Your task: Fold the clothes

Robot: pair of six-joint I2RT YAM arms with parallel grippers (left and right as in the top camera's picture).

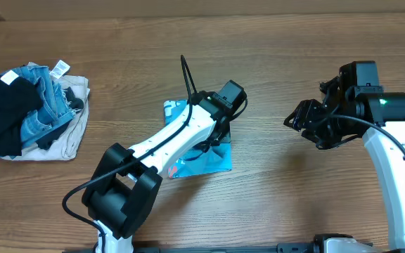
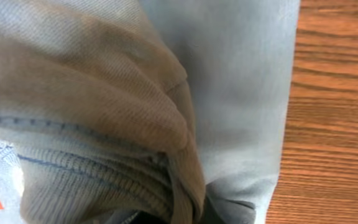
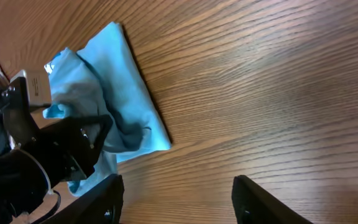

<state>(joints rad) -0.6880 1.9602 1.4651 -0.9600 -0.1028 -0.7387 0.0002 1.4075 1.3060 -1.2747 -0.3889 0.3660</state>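
Softly bunched, the light-blue knit T-shirt [image 1: 213, 160] lies on a wood-grain table [image 1: 294, 70].

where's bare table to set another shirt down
Free: wood between the pile of clothes and the T-shirt; wood between the T-shirt and the right arm; the far strip of table. Crowded: the middle, where the left arm reaches over the T-shirt.

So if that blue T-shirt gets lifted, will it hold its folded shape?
Probably not: the T-shirt is thin knit that bunches into soft creases, so it should droop. It looks light, and likely slides easily on the smooth wooden table.
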